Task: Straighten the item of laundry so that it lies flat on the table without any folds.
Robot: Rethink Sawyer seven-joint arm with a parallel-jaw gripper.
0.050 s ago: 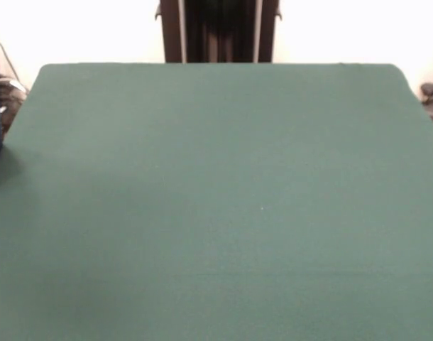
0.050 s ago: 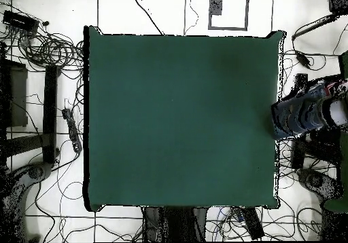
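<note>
Awaiting its start, we see the dark green cloth-covered tabletop (image 1: 216, 199) bare, blue denim jeans (image 2: 299, 115) held beside its edge by a person, gripper off to one side.

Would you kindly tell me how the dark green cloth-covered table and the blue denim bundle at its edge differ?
The dark green cloth-covered table is plain and lies smoothly flat; the blue denim bundle is faded in patches and bunched up. The table fills most of the view; the bundle is far smaller and sits mostly beyond its edge. Both show fabric.
</note>
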